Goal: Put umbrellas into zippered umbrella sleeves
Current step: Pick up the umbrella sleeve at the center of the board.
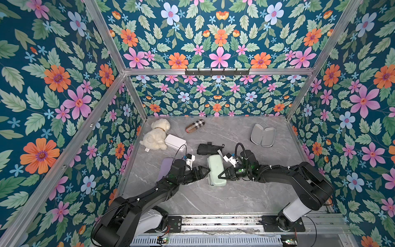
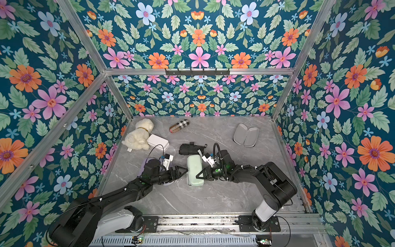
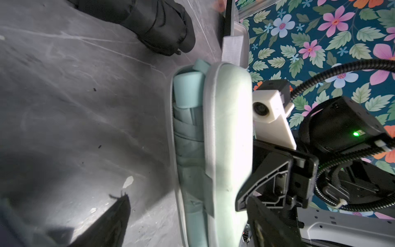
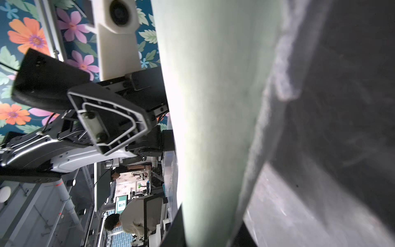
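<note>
right pincer (image 1: 220,176) nips the mint green sleeve (image 1: 215,166) — ajar, umbrella (image 3: 188,132) inside.

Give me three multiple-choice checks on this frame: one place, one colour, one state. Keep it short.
1. Where is the black umbrella?
A. Just beyond the mint green sleeve
B. In the open grey-lined case
C. Against the plush dog

2. What colour is the umbrella in that sleeve?
A. Lavender
B. Black
C. Mint green

3. The mint green sleeve is:
A. Zipped shut
B. Lid partly down, unzipped, umbrella showing
C. Lying flat open, empty

Key:
1 A: both top views show it past the sleeve's far end.
2 C: the left wrist view shows mint fabric in the gap.
3 B: that view shows the zipper edges apart.
</note>
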